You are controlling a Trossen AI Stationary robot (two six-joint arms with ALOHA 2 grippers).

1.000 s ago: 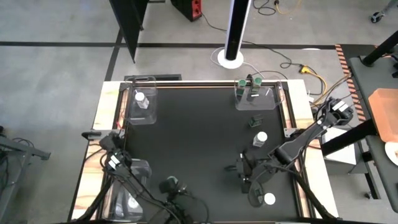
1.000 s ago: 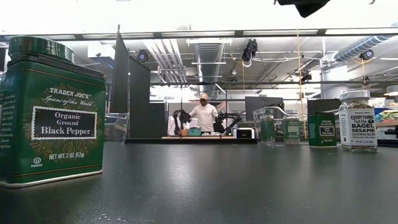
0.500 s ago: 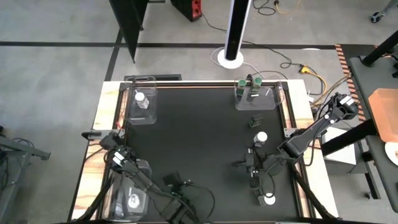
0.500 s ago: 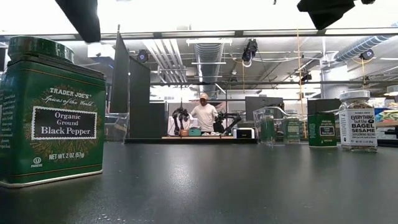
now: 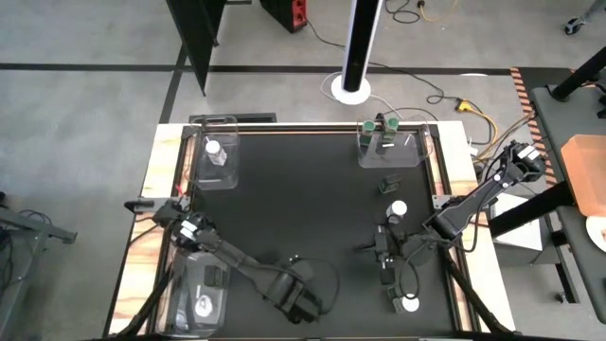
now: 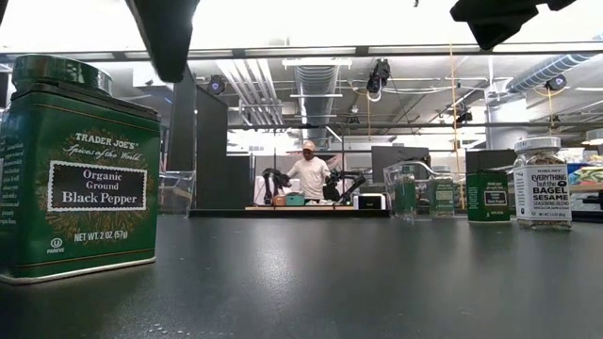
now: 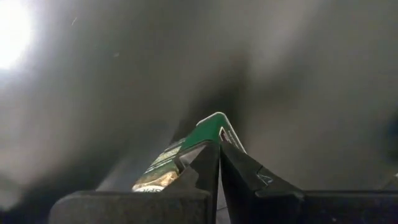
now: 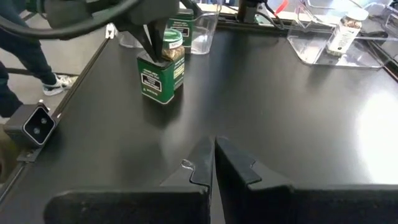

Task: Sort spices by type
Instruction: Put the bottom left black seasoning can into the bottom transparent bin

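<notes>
A green Black Pepper tin (image 6: 75, 169) stands on the black table near its front edge. My left gripper (image 8: 149, 46) hangs shut just over the tin (image 8: 160, 79), pointing down at its top edge (image 7: 205, 127). My right gripper (image 8: 213, 163) is shut and empty above the table's right half (image 5: 379, 251). Near it stand a white-lidded jar (image 5: 396, 210), a green tin (image 5: 388, 185) and another white-lidded jar (image 5: 409, 303). My left gripper's shut fingertips (image 7: 208, 155) come from above, pointing down, over the pepper tin's top edge. Whether they touch the tin I cannot tell. The tin stands upright on the table.
Clear trays stand at the far left (image 5: 227, 180) with a white-lidded jar, at the far right (image 5: 409, 156) with green tins, and at the near left (image 5: 189, 275) with jars. The middle of the table is bare. A person stands in the room far behind.
My left gripper has swung along the near edge toward the table's right, staying shut and pointing down, and now hangs by the pepper tin, which has not moved. My right gripper drew back a little toward the far right, then kept still.
</notes>
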